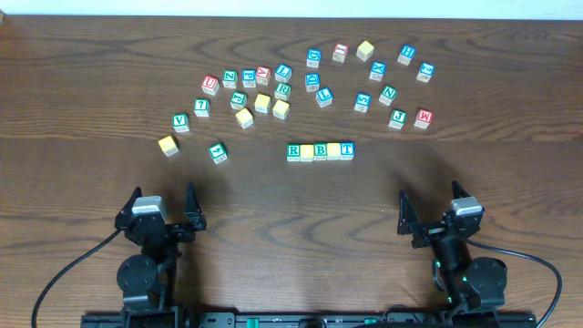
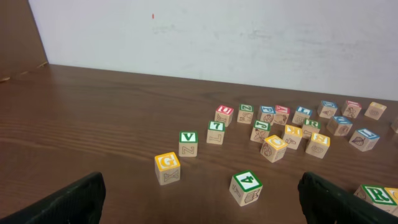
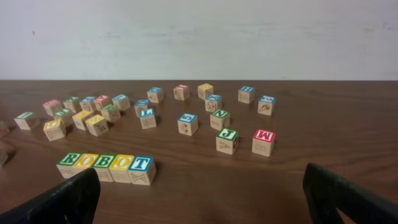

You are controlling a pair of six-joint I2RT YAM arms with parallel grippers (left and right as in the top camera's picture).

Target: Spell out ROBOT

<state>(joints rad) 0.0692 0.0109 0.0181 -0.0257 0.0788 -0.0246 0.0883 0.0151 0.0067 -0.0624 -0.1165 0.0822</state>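
Observation:
Five letter blocks stand touching in a row [image 1: 320, 151] at the table's middle, reading R, O, B, O, T; the row also shows in the right wrist view [image 3: 106, 167]. Its right end is a blue T block [image 1: 347, 149]. My left gripper [image 1: 164, 210] is open and empty near the table's front left, well short of the blocks. My right gripper [image 1: 428, 211] is open and empty at the front right. Each wrist view shows the two dark fingertips at the lower corners, the left gripper [image 2: 199, 202] and the right gripper [image 3: 202, 199].
Several loose letter blocks lie scattered across the far half of the table [image 1: 301, 77]. A yellow G block [image 2: 167, 168], a green 4 block [image 2: 246, 187] and a green V block [image 2: 188, 144] sit nearest my left gripper. Green J [image 3: 227, 140] and red M [image 3: 263, 142] blocks lie right of the row.

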